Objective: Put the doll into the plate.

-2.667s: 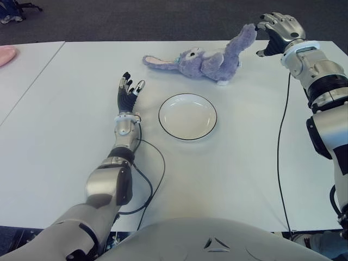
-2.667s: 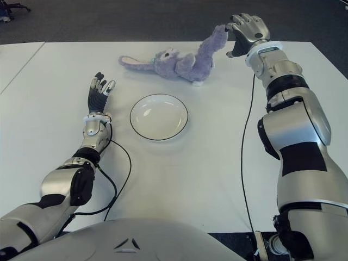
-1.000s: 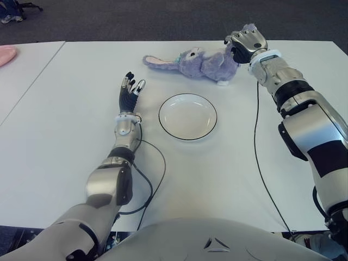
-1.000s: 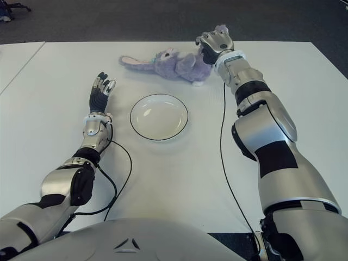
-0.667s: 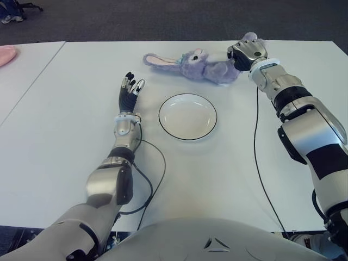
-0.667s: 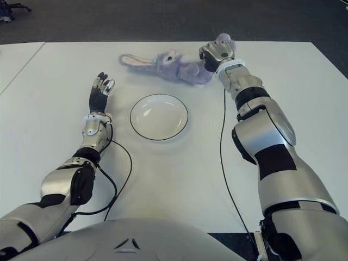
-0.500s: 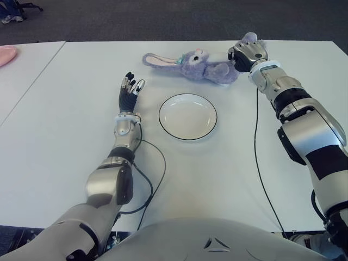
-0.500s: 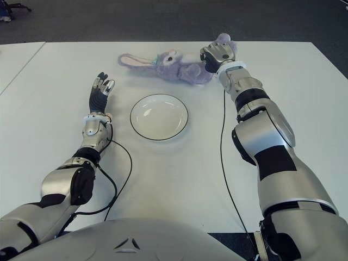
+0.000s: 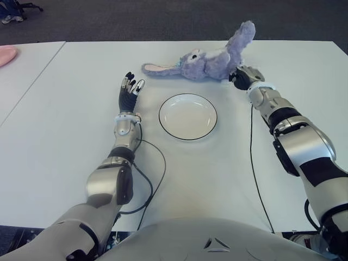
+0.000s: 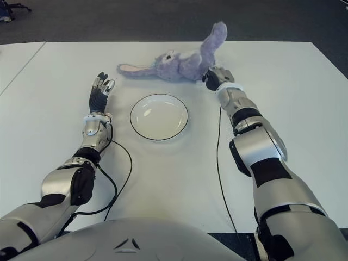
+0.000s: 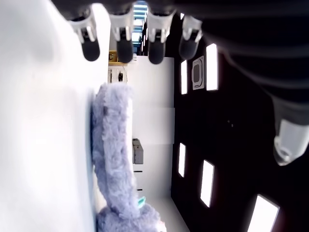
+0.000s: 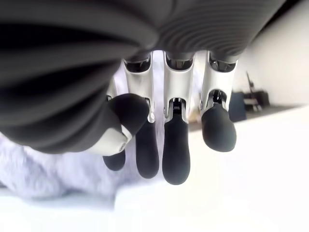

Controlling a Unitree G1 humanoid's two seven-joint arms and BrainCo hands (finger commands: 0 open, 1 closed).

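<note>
I can't tell if my right hand [image 9: 241, 76] is holding the doll [image 9: 209, 60]. From above, the hand hides where they meet. Up close, the fingers [image 12: 175, 150] curl in front of blurry purple fur (no clear pinch).

My left wrist picture cuts off the doll's far end at the edge, and the fingers [image 11: 121, 43] there only show their tips.

A pink thing [image 9: 6, 53] is cut off at the edge. A dark thing [image 9: 12, 10] on the floor is too small to name.
</note>
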